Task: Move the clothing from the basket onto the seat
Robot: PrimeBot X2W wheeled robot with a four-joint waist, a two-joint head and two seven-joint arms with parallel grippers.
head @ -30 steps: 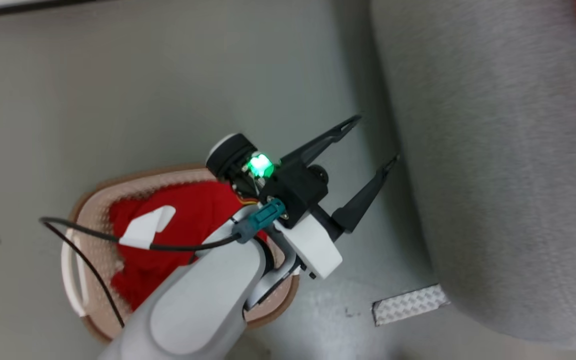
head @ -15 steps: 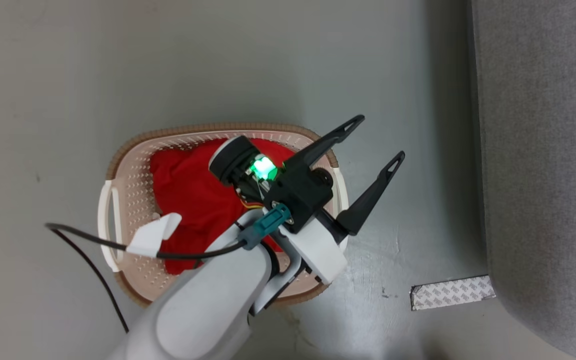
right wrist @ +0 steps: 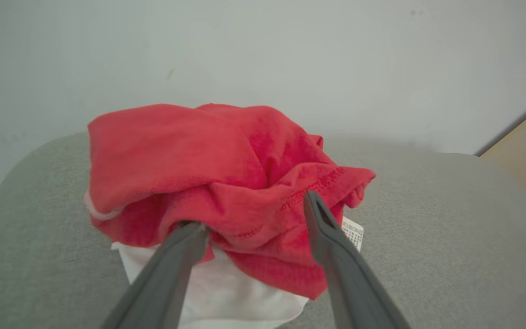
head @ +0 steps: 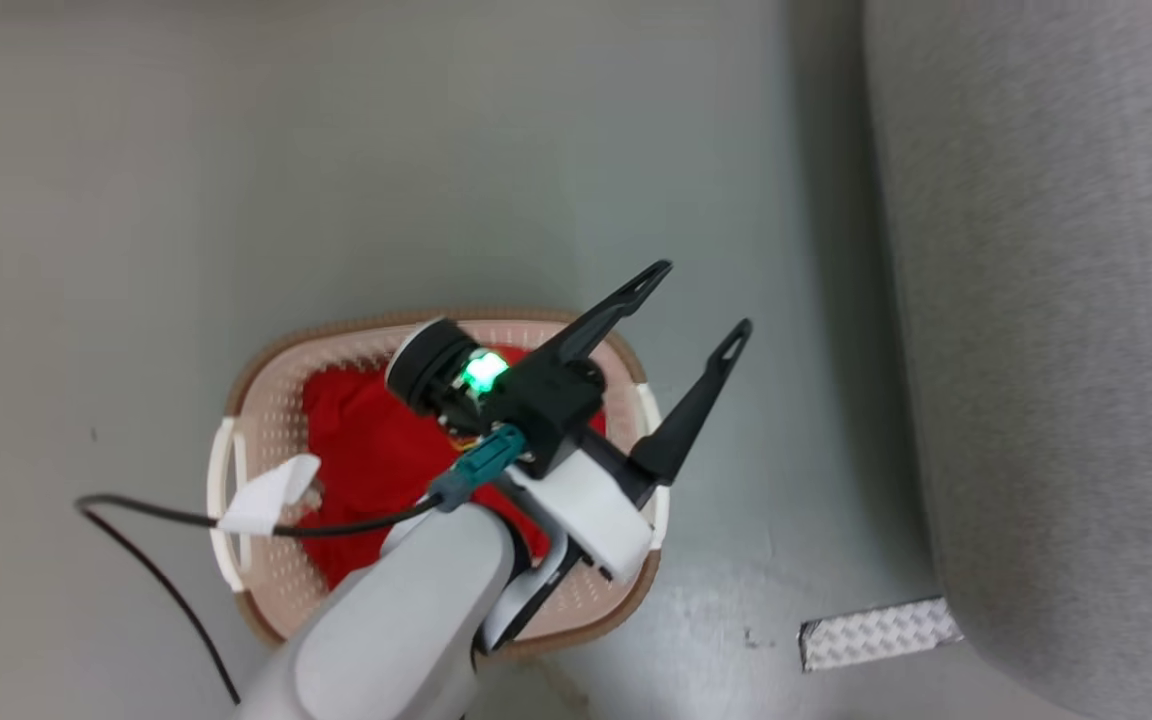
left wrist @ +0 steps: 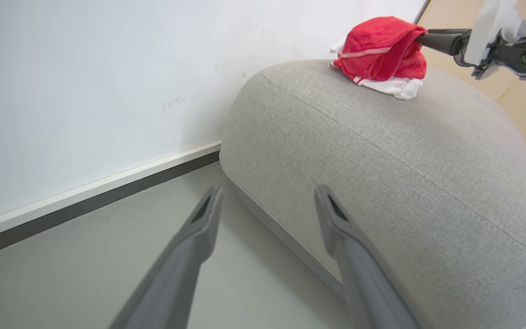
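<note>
While one red garment (head: 366, 460) lies in the basket (head: 376, 325), the left gripper (head: 701, 300) hangs open over the basket's right rim, fingers pointing away toward the seat (head: 1056, 350), so that cloth sits behind and below its tips. Farther right, the second garment (left wrist: 381, 50) rests heaped on the seat, the right gripper (right wrist: 252, 212) spread wide astride it. The left gripper is nearer the basket.
</note>
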